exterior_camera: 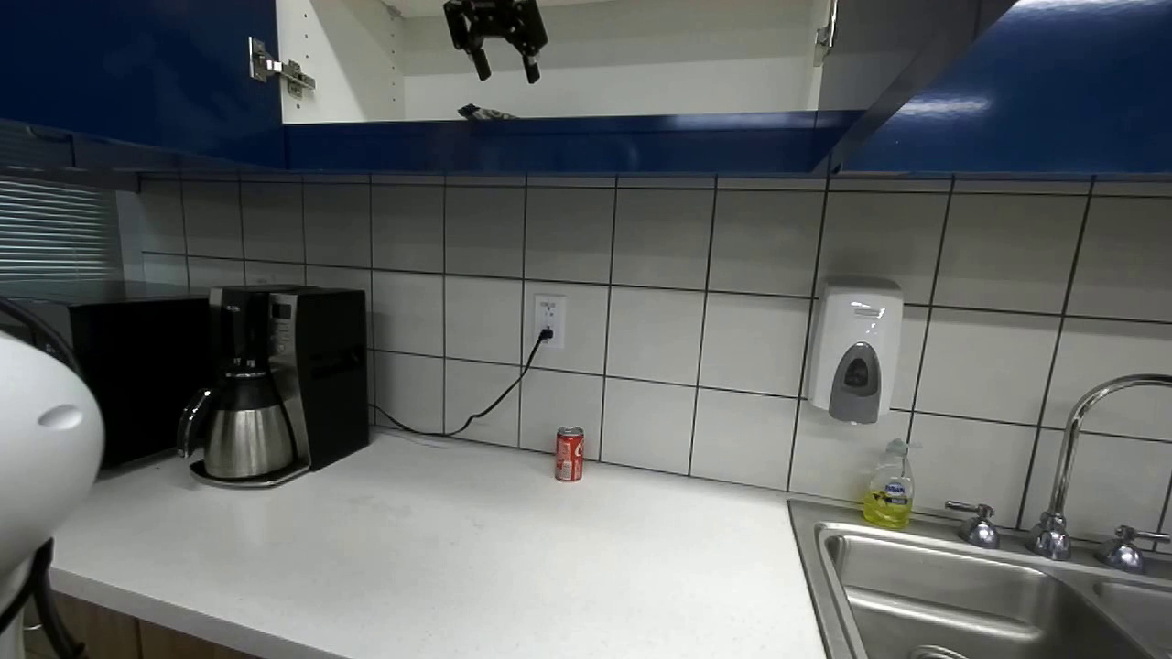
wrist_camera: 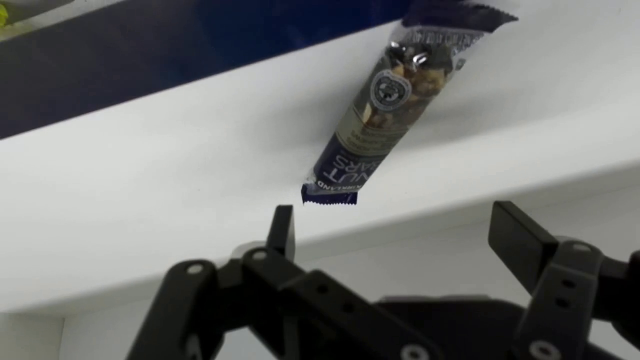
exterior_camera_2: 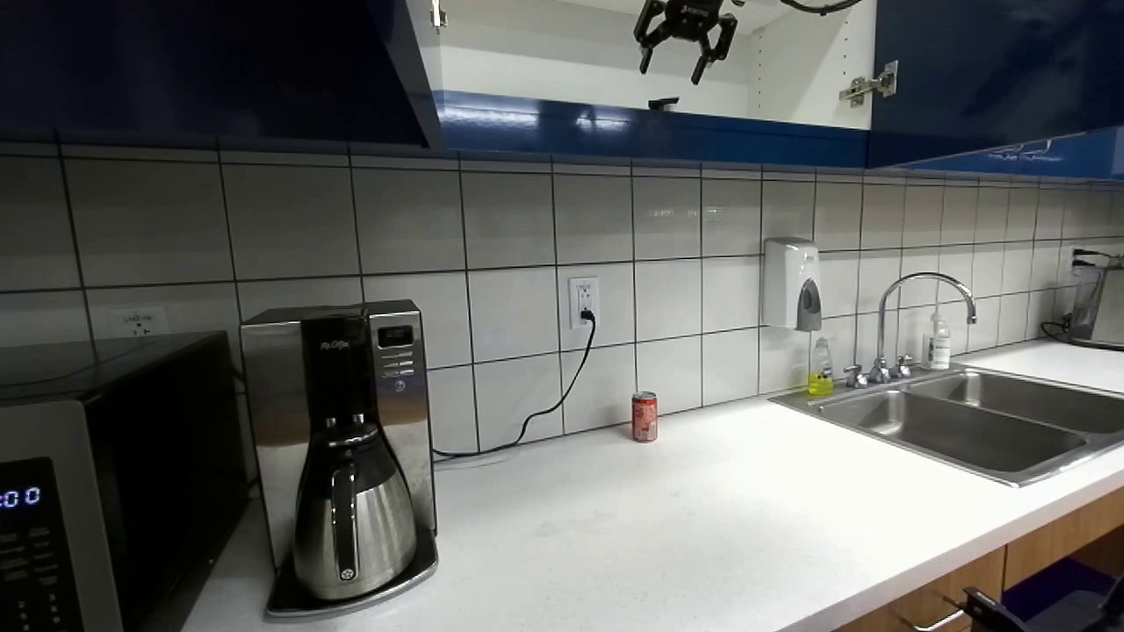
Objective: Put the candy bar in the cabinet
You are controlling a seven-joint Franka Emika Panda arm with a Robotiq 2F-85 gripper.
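The candy bar (wrist_camera: pixel 377 117) is a nut bar with a dark blue and clear wrapper. It lies flat on the white shelf inside the open cabinet (wrist_camera: pixel 150 185), by its blue front edge. In both exterior views only part of the candy bar (exterior_camera: pixel 485 113) (exterior_camera_2: pixel 664 104) shows above the front edge of the cabinet (exterior_camera: pixel 568 144) (exterior_camera_2: pixel 632 129). My gripper (wrist_camera: pixel 393 207) is open and empty, with the bar beyond its fingertips in the wrist view. In both exterior views the gripper (exterior_camera: pixel 506 79) (exterior_camera_2: pixel 672 75) hangs above the bar, apart from it.
The cabinet doors (exterior_camera: pixel 137 73) (exterior_camera_2: pixel 992 79) stand open at both sides. Below are a red can (exterior_camera: pixel 569 455) on the counter (exterior_camera: pixel 458 549), a coffee maker (exterior_camera: pixel 334 375), a microwave (exterior_camera_2: pixel 114 421), a soap dispenser (exterior_camera: pixel 856 339) and a sink (exterior_camera: pixel 952 586) with a faucet (exterior_camera: pixel 1067 448).
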